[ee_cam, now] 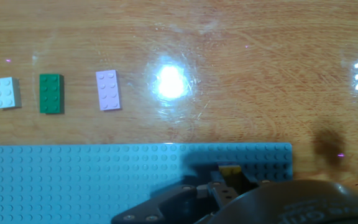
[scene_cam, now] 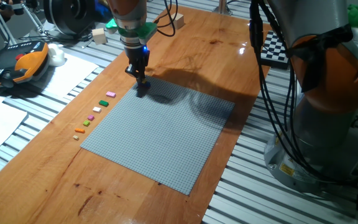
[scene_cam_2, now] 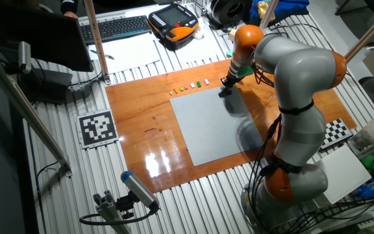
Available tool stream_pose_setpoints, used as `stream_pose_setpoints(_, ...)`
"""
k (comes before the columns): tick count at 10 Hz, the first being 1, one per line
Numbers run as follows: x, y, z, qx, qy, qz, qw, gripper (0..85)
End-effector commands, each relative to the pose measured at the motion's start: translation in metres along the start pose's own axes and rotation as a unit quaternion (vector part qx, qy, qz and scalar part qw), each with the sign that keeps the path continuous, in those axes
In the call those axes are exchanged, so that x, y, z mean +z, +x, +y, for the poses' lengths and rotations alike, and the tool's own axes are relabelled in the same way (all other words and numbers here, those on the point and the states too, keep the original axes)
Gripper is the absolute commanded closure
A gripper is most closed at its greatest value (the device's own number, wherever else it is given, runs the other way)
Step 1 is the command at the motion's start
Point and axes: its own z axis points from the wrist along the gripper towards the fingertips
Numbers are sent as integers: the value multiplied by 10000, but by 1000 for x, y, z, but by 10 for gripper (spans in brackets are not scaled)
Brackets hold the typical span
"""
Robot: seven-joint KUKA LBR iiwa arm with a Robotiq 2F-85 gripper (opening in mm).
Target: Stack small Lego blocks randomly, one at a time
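Clearly, six small Lego blocks are counted in one fixed view, laid in a single row on the wooden table (scene_cam: 42, 180) just beside the left edge of the grey baseplate (scene_cam: 160, 134): a pink block (scene_cam: 110, 94) at the far end, then a green block (scene_cam: 103, 103), a white block (scene_cam: 96, 109), a magenta block (scene_cam: 91, 117), a yellow-green block (scene_cam: 86, 123) and an orange block (scene_cam: 79, 130) at the near end. None of them is touching the baseplate, and small gaps are kept between them. In the hand view only three of them are seen, the white block (ee_cam: 4, 93), the green block (ee_cam: 51, 93) and the pink block (ee_cam: 108, 90), which looks pale lilac there.

One gripper (scene_cam: 140, 84) is seen, lowered over the far corner of the baseplate, close to its edges. A small yellow block (ee_cam: 229, 169) is seen between the fingers in the hand view, just above the studs; the jaws are narrowed around it, but firm contact cannot be told.

Most of the baseplate is left free of blocks. Around it a narrow strip of bare wood is left on the right and a wide band on the near side.
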Motion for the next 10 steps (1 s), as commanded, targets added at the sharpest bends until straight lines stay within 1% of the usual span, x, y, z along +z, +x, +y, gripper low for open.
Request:
stream_pose_setpoints(1,0,0,0,15,0,1,10000,850)
stream_pose_setpoints(4,0,0,-1,113,39,-7,9999,850)
stream_pose_setpoints(7,0,0,0,144,31,0,9999,850)
stream_pose_setpoints(10,-1,0,0,145,1,39,9999,850)
